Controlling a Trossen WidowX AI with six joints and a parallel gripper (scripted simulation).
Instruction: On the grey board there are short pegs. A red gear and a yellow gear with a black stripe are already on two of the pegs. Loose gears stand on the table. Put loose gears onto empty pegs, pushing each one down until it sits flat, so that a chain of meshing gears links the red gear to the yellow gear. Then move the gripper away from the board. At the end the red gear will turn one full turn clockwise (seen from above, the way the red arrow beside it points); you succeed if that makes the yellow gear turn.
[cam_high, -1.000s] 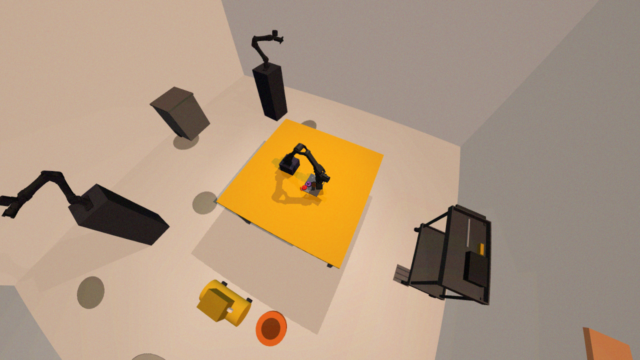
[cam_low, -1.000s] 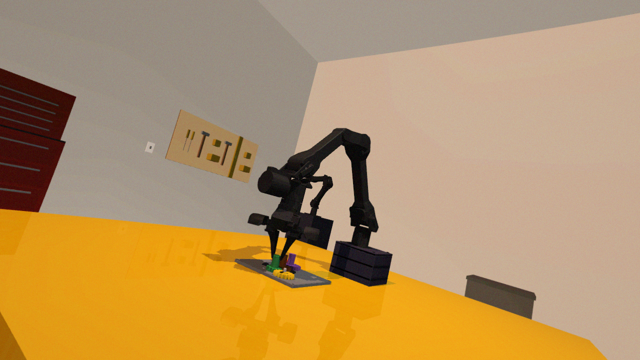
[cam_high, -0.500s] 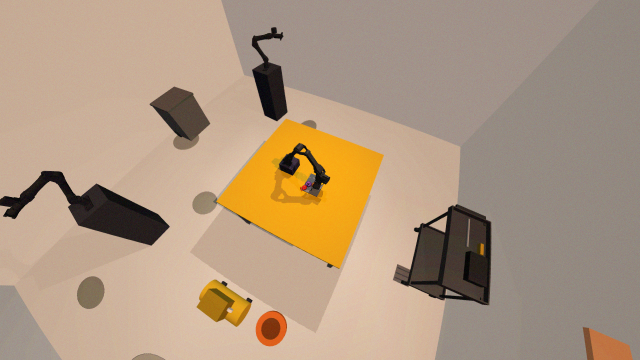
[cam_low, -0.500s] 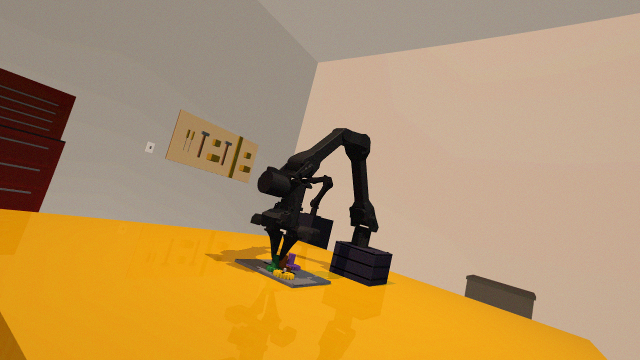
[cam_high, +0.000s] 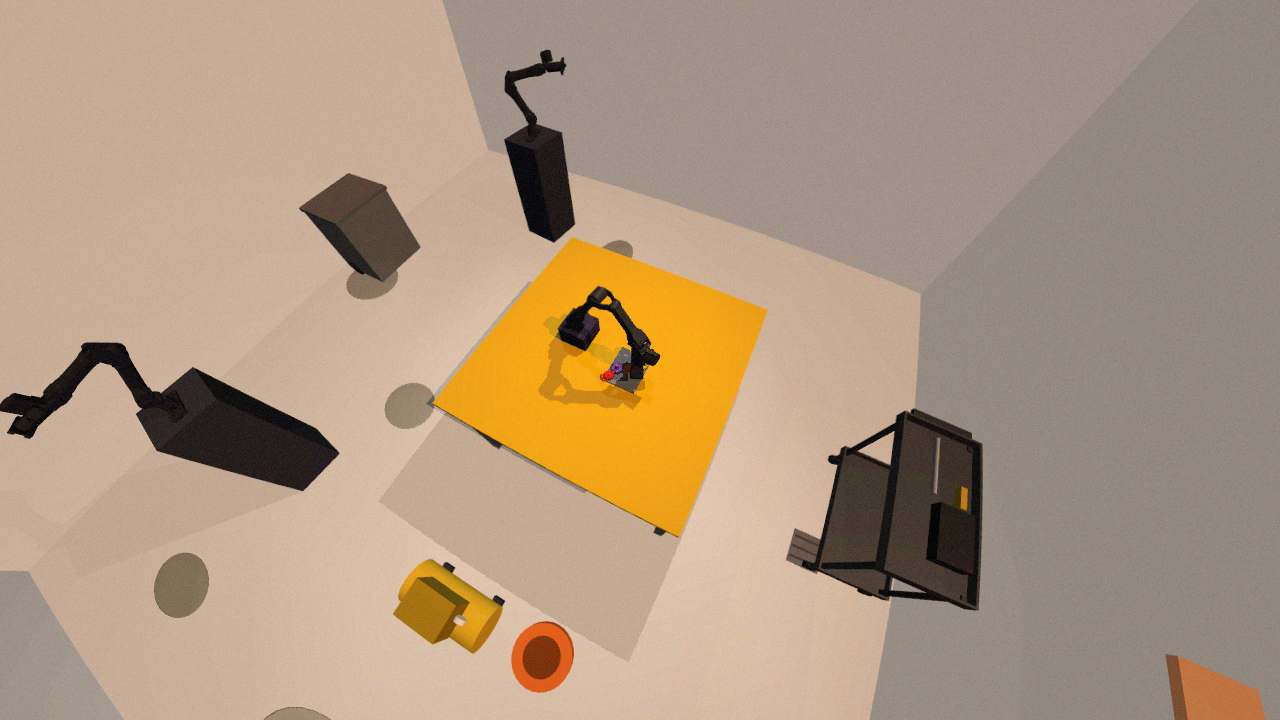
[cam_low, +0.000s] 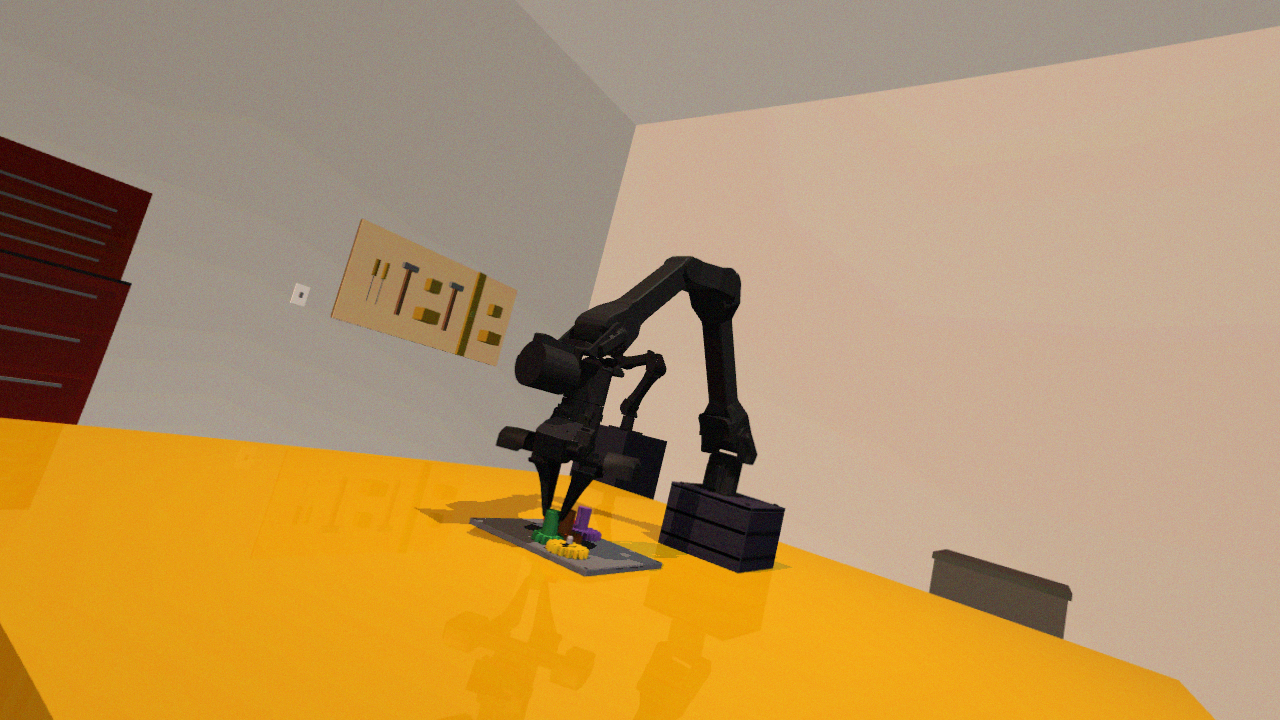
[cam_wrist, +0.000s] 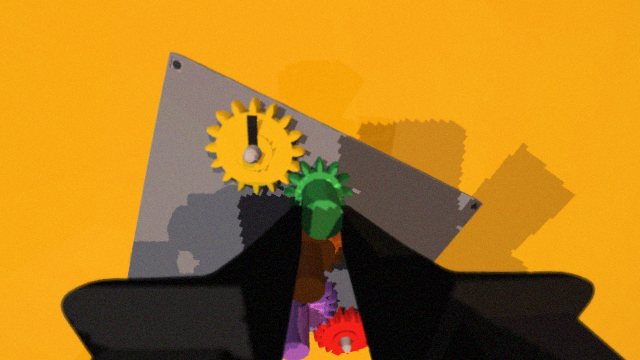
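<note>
My gripper (cam_low: 554, 516) (cam_wrist: 320, 213) is shut on the green gear's (cam_low: 547, 537) (cam_wrist: 320, 175) upright handle, over the grey board (cam_low: 624, 567) (cam_wrist: 165, 130). The green teeth are beside the yellow gear (cam_low: 567, 549) (cam_wrist: 230, 135), which has a black stripe and sits on its peg. Whether the green gear is fully flat cannot be told. Behind it stand an orange-brown gear (cam_wrist: 311, 265) and a purple gear (cam_high: 616, 367) (cam_low: 583, 517) (cam_wrist: 297, 330), both with handles. The red gear (cam_high: 608, 376) (cam_wrist: 345, 332) is on its peg at the wrist view's bottom edge. The fingers partly hide these gears.
The board lies on the orange-yellow table (cam_high: 572, 429) (cam_low: 268, 555). The arm's dark base block (cam_high: 579, 331) (cam_low: 720, 528) stands beside the board. The orange-brown and purple handles rise close to the fingers. No loose gear shows on the table.
</note>
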